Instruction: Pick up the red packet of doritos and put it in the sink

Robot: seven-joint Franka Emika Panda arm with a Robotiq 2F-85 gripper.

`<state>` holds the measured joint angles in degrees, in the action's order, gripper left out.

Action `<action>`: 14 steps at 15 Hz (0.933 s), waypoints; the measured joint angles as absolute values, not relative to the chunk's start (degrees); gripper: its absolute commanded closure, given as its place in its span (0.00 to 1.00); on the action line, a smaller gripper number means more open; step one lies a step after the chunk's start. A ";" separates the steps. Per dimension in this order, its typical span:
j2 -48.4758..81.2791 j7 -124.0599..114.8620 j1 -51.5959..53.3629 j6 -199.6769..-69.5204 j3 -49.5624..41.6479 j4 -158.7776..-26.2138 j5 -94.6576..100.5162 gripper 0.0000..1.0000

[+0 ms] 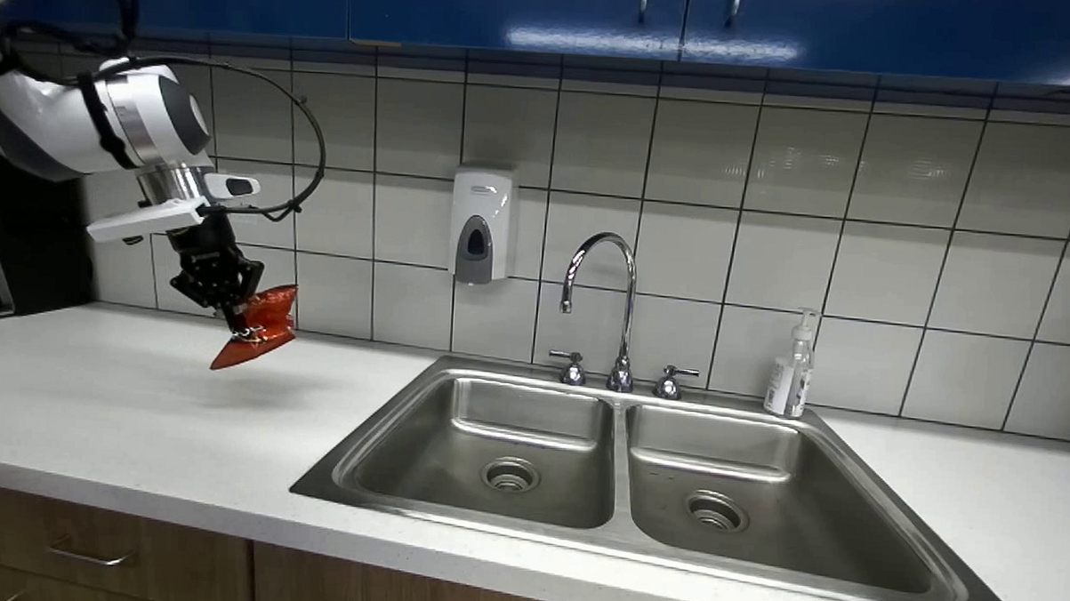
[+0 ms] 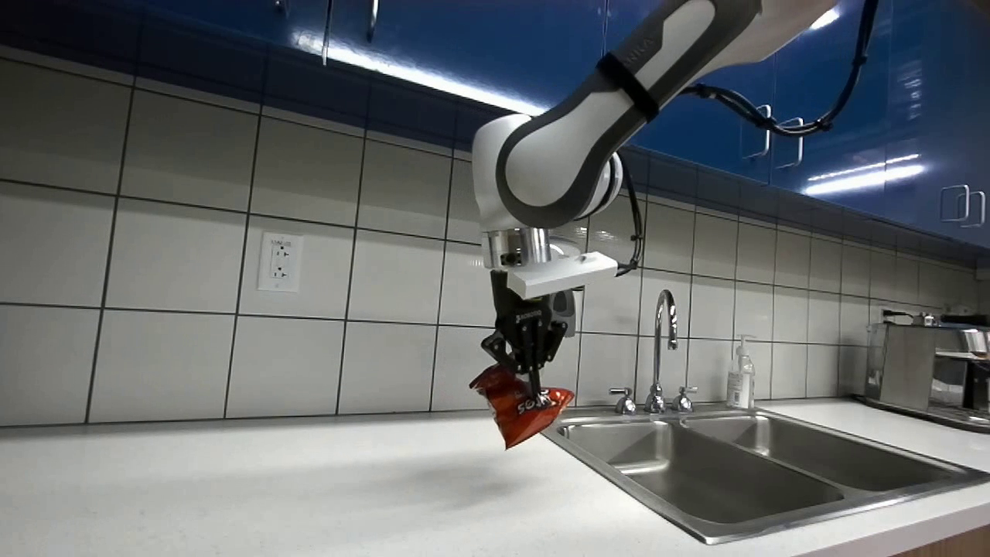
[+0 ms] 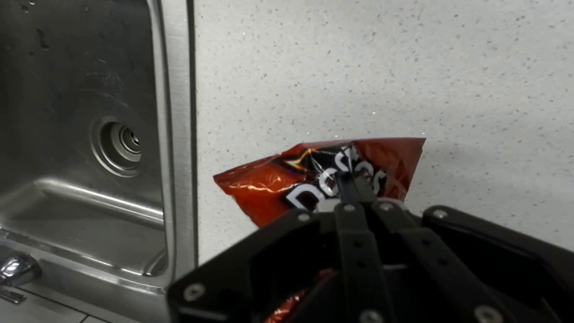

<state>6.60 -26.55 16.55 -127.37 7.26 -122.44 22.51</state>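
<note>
The red packet of doritos [image 3: 264, 184], crumpled and shiny with white lettering, hangs above the counter in both exterior views. My gripper [image 3: 354, 179] is shut on it, the black fingertips pinching the foil across the lettering. In an exterior view the packet [image 1: 272, 320] hangs to the left of the sink, tilted below the gripper [image 1: 242, 328]. The steel double-basin sink [image 1: 619, 455] shows no objects in its bowls. From above, the sink's rim [image 3: 180, 134] runs to the left of the packet, a strip of counter between them. Part of the packet is hidden behind the fingers.
A curved chrome faucet [image 1: 628, 313] with two handles rises at the sink's back edge. A clear soap bottle [image 1: 792, 367] stands behind the far basin. The tiled wall carries a white dispenser [image 1: 482, 223], and blue cabinets [image 2: 479, 46] overhang the counter [image 2: 371, 495].
</note>
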 measured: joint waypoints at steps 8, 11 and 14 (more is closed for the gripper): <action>7.85 -21.07 8.83 -135.61 1.75 -123.90 23.23 1.00; 8.79 -19.62 6.73 -138.36 0.03 -123.90 23.11 1.00; 9.62 -18.98 5.47 -140.04 -1.31 -123.90 22.97 1.00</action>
<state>9.62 -18.98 5.47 -140.04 -1.31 -123.90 22.97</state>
